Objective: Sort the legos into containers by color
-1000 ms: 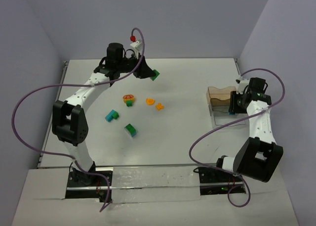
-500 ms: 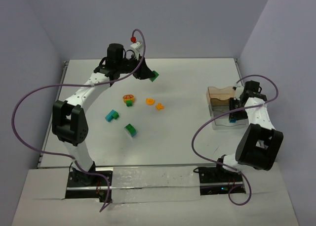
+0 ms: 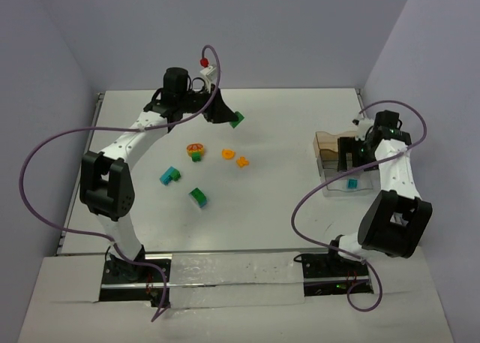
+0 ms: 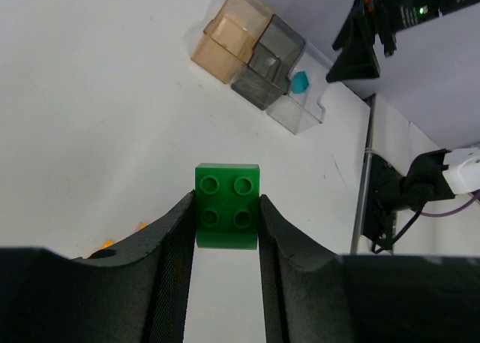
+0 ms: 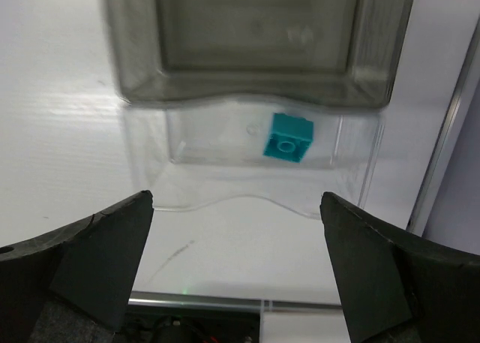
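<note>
My left gripper (image 3: 234,116) hangs over the far middle of the table, shut on a green lego (image 4: 227,206) with four studs; that gripper (image 4: 226,202) pinches the brick's sides. The right gripper (image 3: 351,155) is above the containers, wide open and holding nothing (image 5: 235,200). Below it a teal lego (image 5: 288,137) lies inside the clear container (image 5: 202,144). The tan-brown container (image 3: 330,140) adjoins at the far side. Loose legos lie at table centre and left of it: an orange-and-green round one (image 3: 196,149), two orange (image 3: 227,153) (image 3: 242,161), a teal one (image 3: 169,176) and a green-and-teal one (image 3: 199,197).
A smoky grey box (image 5: 255,35) sits between the tan and clear ones. A purple cable with a red ball (image 3: 203,60) arcs above the left wrist. Walls close in behind and on both sides. A metal rail (image 5: 225,302) runs just beyond the clear box.
The right gripper has opened wide and the teal lego now lies in the clear container. The left arm, still holding the green lego, has barely shifted.
</note>
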You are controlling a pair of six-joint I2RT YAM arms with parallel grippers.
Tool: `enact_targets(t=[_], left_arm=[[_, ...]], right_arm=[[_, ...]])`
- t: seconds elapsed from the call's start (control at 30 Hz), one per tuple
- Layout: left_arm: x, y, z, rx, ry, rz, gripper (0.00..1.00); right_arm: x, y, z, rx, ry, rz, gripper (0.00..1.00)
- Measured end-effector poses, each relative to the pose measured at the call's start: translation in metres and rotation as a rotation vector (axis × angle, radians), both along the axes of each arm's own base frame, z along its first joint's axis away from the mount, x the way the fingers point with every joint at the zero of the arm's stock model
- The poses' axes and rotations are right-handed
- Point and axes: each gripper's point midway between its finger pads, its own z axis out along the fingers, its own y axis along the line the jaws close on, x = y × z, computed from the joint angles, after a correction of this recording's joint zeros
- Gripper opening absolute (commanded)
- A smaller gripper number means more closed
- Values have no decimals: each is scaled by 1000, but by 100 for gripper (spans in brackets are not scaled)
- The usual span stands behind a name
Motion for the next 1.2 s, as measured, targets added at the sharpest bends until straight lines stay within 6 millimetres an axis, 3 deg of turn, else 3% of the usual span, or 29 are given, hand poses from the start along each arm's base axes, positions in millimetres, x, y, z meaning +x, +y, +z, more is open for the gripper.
enact_targets(t=[0.13, 0.27, 0.43, 0.57, 0.67, 0.83, 1.2], left_arm=[[-14, -4, -2, -47, 44, -58, 0], [-34, -6, 1, -125, 94, -128, 0], [-58, -8, 18, -256, 162, -231, 0], [-81, -6, 44, -346, 217, -342, 0], [-94, -5, 47, -360, 347, -395, 0], [-101, -5, 33, -342, 486, -420, 0], [-107, -4, 31, -346, 341, -449, 0]], right_arm=[[42, 40, 54, 54, -167, 145, 100], [68, 115, 97, 221, -319, 324, 100], [71, 204, 130, 425, -383, 533, 99], [63, 259, 142, 555, -379, 674, 96], [55, 279, 147, 640, -353, 727, 95], [43, 299, 163, 743, -337, 794, 95], [9, 328, 177, 908, -238, 875, 94]])
